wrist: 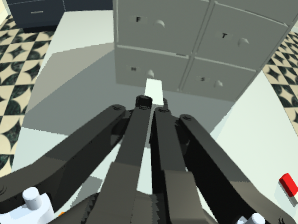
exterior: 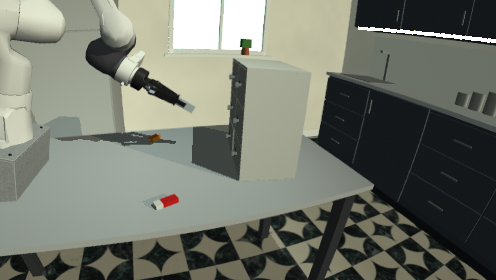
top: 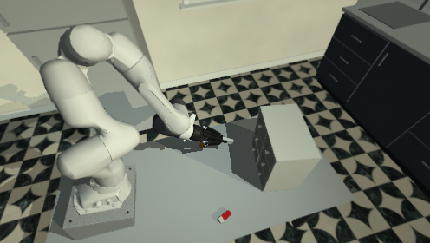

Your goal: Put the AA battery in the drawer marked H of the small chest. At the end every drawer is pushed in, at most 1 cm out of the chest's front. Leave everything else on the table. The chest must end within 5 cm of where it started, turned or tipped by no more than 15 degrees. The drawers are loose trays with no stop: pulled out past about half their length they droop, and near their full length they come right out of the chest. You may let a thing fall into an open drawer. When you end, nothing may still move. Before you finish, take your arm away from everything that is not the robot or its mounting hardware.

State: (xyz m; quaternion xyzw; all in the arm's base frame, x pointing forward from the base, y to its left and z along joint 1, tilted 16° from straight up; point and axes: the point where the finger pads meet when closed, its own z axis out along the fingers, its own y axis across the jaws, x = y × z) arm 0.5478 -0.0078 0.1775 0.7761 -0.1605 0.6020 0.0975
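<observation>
The pale grey chest (top: 290, 130) (exterior: 275, 120) stands upright on the table. Its drawers look pushed in. The drawer marked H (wrist: 125, 75) is low on the left in the wrist view, and its label is faint; its knob (wrist: 150, 73) shows just beyond the fingertips. My gripper (top: 228, 141) (exterior: 188, 106) (wrist: 152, 91) is shut, with pale tips together and nothing else seen between them. It hangs above the table, pointing obliquely down, a gap in front of the chest. I cannot make out the AA battery for certain; a small orange thing (top: 201, 145) (exterior: 155, 138) lies behind, in the arm's shadow.
A red and white block (top: 224, 216) (exterior: 166, 201) lies on the table's near side, well away from the gripper; its red part (wrist: 288, 184) shows in the wrist view. Drawers marked F (wrist: 130, 35), T (wrist: 230, 52) and S (wrist: 200, 89) surround drawer H.
</observation>
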